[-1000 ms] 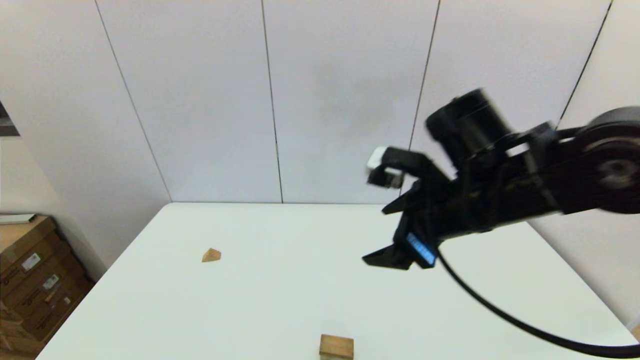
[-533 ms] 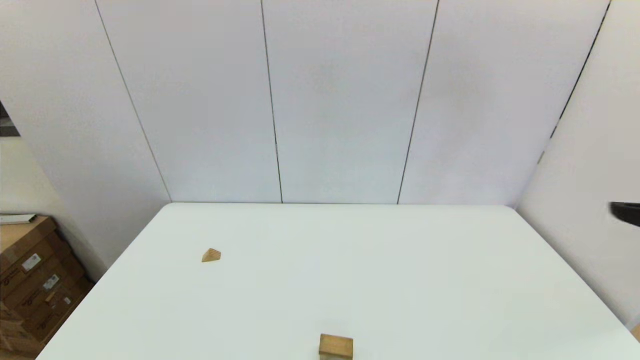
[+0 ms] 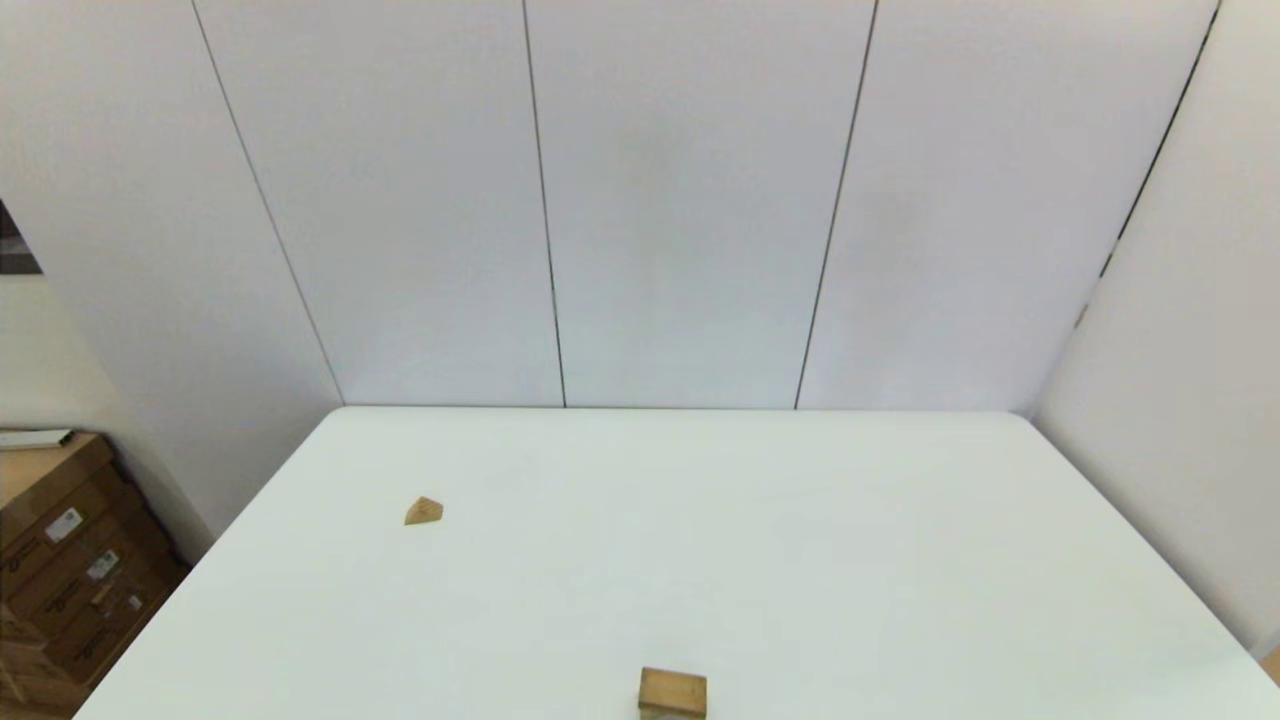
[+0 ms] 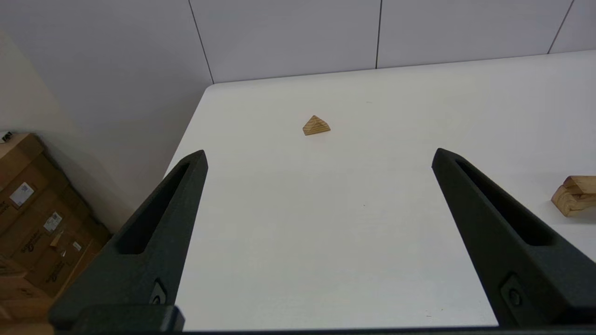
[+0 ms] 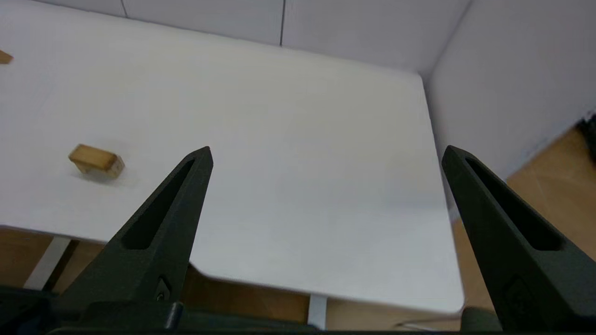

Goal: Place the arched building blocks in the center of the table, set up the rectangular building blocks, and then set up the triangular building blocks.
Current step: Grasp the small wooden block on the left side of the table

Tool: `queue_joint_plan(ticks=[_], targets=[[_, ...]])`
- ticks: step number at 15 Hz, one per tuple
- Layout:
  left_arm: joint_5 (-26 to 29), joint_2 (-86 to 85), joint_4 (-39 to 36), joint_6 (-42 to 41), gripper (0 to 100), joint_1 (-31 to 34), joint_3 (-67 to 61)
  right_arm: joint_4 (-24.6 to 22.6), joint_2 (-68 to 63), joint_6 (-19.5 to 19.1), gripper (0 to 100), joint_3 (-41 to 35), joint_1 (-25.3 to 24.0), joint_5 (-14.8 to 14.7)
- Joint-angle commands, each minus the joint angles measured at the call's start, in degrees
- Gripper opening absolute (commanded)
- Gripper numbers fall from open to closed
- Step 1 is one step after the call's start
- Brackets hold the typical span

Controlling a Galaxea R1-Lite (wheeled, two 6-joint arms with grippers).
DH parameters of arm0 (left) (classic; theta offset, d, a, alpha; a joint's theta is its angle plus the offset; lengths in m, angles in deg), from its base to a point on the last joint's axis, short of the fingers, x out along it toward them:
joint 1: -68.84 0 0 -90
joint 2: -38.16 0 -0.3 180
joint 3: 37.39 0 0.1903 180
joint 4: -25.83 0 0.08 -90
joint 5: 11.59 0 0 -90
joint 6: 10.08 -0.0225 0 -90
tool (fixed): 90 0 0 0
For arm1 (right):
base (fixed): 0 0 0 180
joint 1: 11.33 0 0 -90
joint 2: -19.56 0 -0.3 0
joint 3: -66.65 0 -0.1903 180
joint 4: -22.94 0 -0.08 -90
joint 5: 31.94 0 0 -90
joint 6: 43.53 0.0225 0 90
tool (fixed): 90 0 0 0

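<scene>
The arched block (image 3: 673,692) sits at the near edge of the white counter (image 3: 760,540), about midway across; the left wrist view shows its curved cut-out. The small triangular block (image 3: 424,511) rests well apart from it, toward the counter's left side. The left end effector (image 4: 319,156) hangs above the counter's near left part, fingers wide apart and empty. The right end effector (image 5: 326,153) is off the counter's near right corner, fingers also spread, holding nothing. Cardboard boxes (image 3: 60,560) stand left of the counter.
</scene>
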Motion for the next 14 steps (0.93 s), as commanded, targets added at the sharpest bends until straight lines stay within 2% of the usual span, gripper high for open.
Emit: queue_joint_plan(ticks=[1, 3, 4, 5, 7, 8, 9, 11, 14], targets=[[-0.2, 0.1, 0.0, 0.1, 100, 0.0, 0.0, 4.9, 13.1, 4.7, 100, -8.1, 2.6, 5.8], [-1.0, 0.1, 0.0, 0.7, 100, 0.0, 0.0, 3.0, 18.2, 4.9, 100, -14.6, 2.6, 6.1], [-1.0, 0.1, 0.0, 0.7, 100, 0.0, 0.0, -0.5, 17.8, 5.9, 100, -17.5, 2.6, 5.8], [-1.1, 0.1, 0.0, 0.8, 100, 0.0, 0.0, -5.8, 17.8, 7.5, 100, -21.4, 2.6, 6.1], [-1.0, 0.1, -0.1, 0.7, 100, 0.0, -0.1, -22.4, 17.8, 5.7, 100, -33.5, 2.6, 5.7], [-1.1, 0.1, -0.1, 0.8, 100, 0.0, 0.0, -29.5, 17.8, 4.9, 100, -39.2, 2.6, 5.5], [-1.3, 0.1, -0.2, 1.0, 100, 0.0, -0.1, -34.4, 17.8, 5.2, 100, -43.0, 2.6, 5.4], [-1.6, 0.1, -0.2, 1.3, 100, 0.0, -0.1, -36.0, 17.8, 6.4, 100, -43.4, 2.6, 5.2], [-1.6, 0.1, -0.2, 1.3, 100, 0.0, -0.1, -36.4, 17.8, 4.1, 100, -43.9, 2.6, 4.6]])
